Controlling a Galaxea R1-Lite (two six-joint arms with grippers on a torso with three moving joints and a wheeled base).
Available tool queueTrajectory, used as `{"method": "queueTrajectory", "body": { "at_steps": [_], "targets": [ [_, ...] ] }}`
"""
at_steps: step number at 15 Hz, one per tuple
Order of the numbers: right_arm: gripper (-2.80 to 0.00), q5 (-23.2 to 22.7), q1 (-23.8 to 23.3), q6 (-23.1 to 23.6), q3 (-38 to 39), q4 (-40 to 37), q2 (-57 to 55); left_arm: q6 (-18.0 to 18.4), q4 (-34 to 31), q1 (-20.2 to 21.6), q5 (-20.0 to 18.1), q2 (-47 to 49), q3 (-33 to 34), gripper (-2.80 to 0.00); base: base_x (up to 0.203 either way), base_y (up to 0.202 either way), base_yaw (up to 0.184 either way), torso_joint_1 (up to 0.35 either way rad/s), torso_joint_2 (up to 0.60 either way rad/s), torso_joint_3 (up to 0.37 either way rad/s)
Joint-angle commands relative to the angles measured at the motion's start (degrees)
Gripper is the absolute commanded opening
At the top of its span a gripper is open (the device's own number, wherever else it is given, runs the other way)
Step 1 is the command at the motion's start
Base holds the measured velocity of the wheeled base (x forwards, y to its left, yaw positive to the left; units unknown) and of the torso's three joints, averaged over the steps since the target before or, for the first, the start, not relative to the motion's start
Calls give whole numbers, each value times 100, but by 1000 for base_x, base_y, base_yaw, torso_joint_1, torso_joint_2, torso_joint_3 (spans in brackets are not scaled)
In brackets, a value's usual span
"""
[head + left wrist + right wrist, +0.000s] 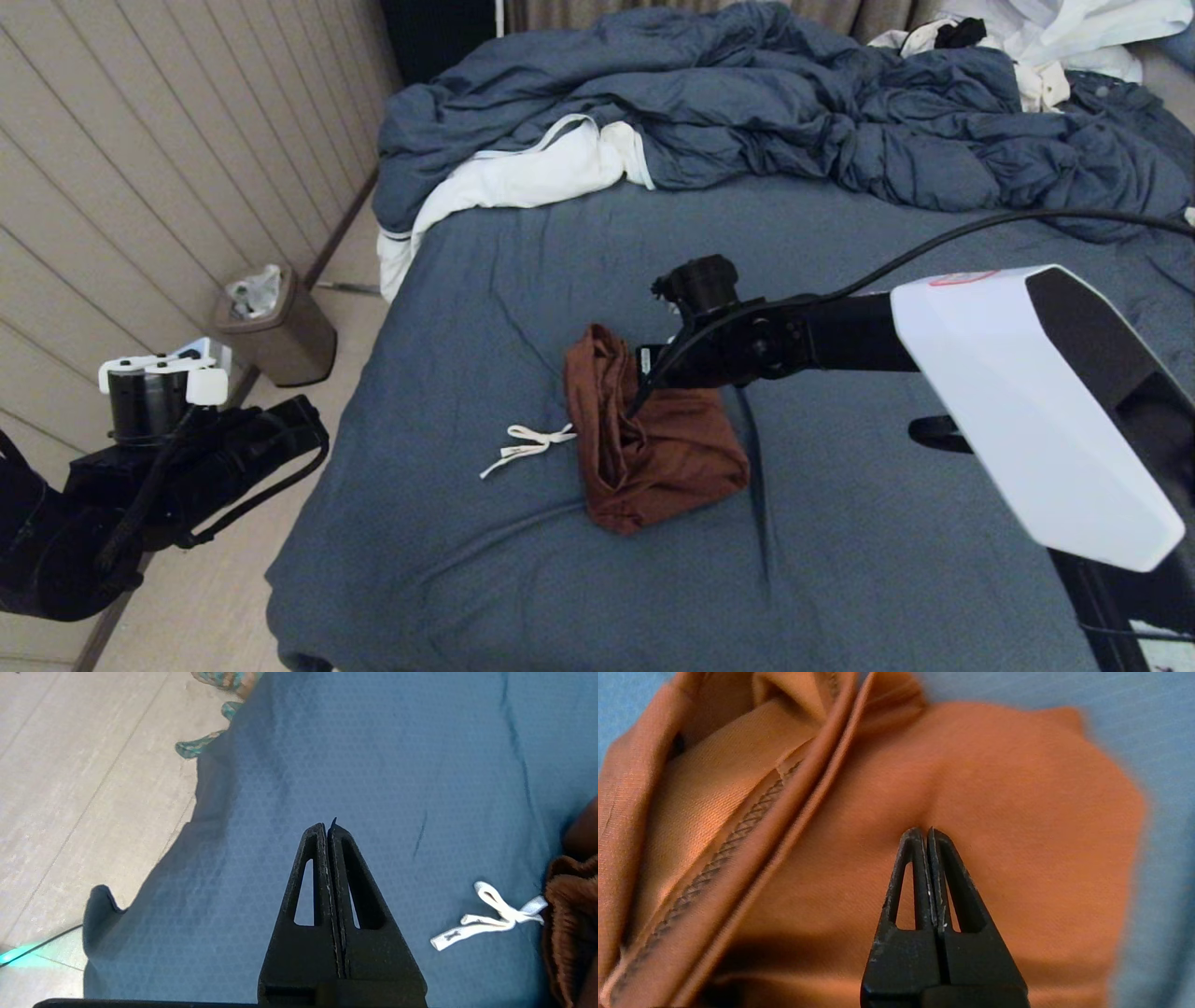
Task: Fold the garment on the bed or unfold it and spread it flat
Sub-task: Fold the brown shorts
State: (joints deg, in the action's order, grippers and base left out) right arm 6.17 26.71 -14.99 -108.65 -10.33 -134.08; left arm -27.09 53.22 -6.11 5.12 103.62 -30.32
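- left gripper (327,828) sits low at the near left, out past the bed's edge over the floor in the head view. the wrist view shows its fingers pressed flat together with nothing between them, tips pointing over bare sheet
- the bed (448,560) fills most of the view, dark blue-grey sheet with a few long creases running through it
- the shorts (653,448) are roughly in the middle of the near half of the bed, rust-brown, bunched into a compact folded lump rather than spread out
- the white drawstring (527,446) trails off the left side of the shorts and lies loose on the sheet, ends knotted
- right gripper (927,833) reaches in from the right, down at the top of the shorts. fingers are closed tight against each other, tips right at the fabric, and i can't see any cloth pinched between them. a stitched hem fold runs beside it
- off the left side of the bed, a small brown bin (280,331) stands on the floor by the wall
- further back, a white garment (523,177) pokes out from under the duvet
- rumpled blue duvet (794,112) is piled across the far end, with more white clothes (1055,37) at the far right corner
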Motion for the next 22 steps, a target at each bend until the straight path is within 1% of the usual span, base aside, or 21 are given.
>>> {"method": "queueTrajectory", "body": {
  "at_steps": [1,4,9,13,15,17,20,22],
  "targets": [
    [-280,7,206,-30,-53,33,-218,-16,30,4,7,18,0,-280,0,0,0,0,0,0],
    [-280,49,457,-84,-267,301,-339,-16,30,4,7,18,0,-280,0,0,0,0,0,0],
    [-280,167,850,-94,-309,509,-227,-16,48,4,15,18,0,-280,0,0,0,0,0,0],
    [-280,349,1563,-93,-243,611,-328,-16,48,4,15,18,0,-280,0,0,0,0,0,0],
    [-280,352,1756,-69,-131,604,-363,-16,48,4,15,9,0,-280,0,0,0,0,0,0],
    [-280,359,1785,-64,-43,612,-373,-16,48,4,15,0,0,-280,0,0,0,0,0,0],
    [-280,367,1658,-87,-80,612,-163,-16,48,4,15,0,0,-280,0,0,0,0,0,0],
    [-280,363,1357,-83,-35,605,98,-16,48,4,15,0,0,-280,0,0,0,0,0,0]
  ]
}}
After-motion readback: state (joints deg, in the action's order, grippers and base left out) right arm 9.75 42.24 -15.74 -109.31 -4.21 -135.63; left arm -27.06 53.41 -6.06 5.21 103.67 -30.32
